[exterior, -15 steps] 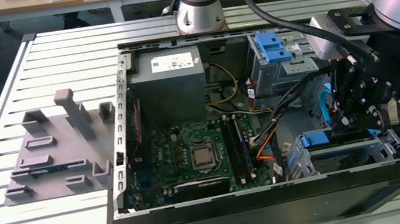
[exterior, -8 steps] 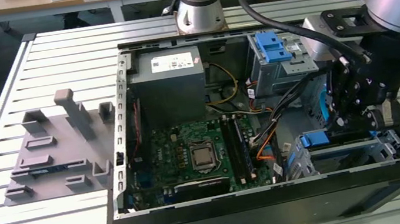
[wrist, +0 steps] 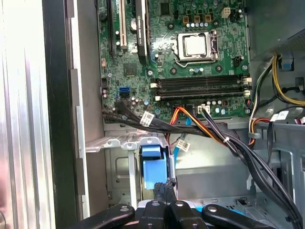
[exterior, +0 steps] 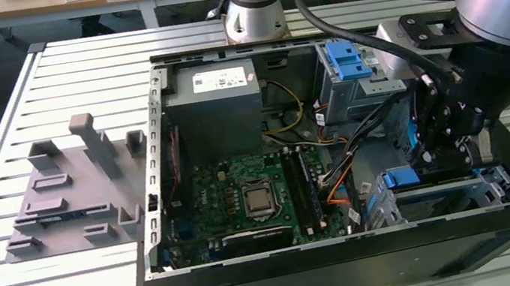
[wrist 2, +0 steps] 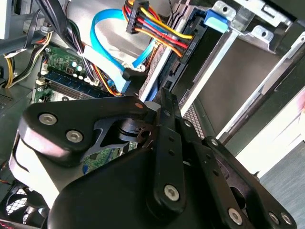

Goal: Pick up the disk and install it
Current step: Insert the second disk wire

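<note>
First wrist view — gripper (wrist: pixel 164 210) hides disk's (wrist: pixel 155 169) end.

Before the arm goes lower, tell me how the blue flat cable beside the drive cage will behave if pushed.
The blue flat cable hangs in a loose loop, so it would probably flex aside rather than resist. It looks thin and light. It runs close by the coloured wire bundle, so a hard push might snag or tug a plug.
</note>
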Robot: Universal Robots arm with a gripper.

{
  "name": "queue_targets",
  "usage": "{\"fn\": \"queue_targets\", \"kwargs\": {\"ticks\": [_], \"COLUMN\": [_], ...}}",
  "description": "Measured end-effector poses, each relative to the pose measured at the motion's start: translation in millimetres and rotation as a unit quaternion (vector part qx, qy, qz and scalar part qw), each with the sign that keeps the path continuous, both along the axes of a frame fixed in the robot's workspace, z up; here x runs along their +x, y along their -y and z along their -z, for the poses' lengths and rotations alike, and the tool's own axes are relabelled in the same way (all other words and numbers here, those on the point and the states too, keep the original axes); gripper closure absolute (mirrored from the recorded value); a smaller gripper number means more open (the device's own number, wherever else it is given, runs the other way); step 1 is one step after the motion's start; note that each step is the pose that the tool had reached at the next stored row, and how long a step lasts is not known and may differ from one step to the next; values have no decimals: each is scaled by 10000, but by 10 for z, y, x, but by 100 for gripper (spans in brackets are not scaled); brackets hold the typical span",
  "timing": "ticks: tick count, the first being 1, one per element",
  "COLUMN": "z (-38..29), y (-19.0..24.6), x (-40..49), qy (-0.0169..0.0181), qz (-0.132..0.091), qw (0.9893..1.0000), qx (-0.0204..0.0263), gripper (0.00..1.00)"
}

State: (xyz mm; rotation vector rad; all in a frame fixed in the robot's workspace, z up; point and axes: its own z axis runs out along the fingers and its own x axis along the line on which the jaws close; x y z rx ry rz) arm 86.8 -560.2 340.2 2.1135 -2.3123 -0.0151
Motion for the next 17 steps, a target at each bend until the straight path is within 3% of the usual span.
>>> {"fn": "queue_targets", "kwargs": {"ticks": [6, 17], "z": [0, 0], "y": [0, 0], "x": [-58, -42], "qy": [4, 5], "qz": [0, 0], "qw": [10000, 10000], "qx": [0, 0], "gripper": [89, 89]}}
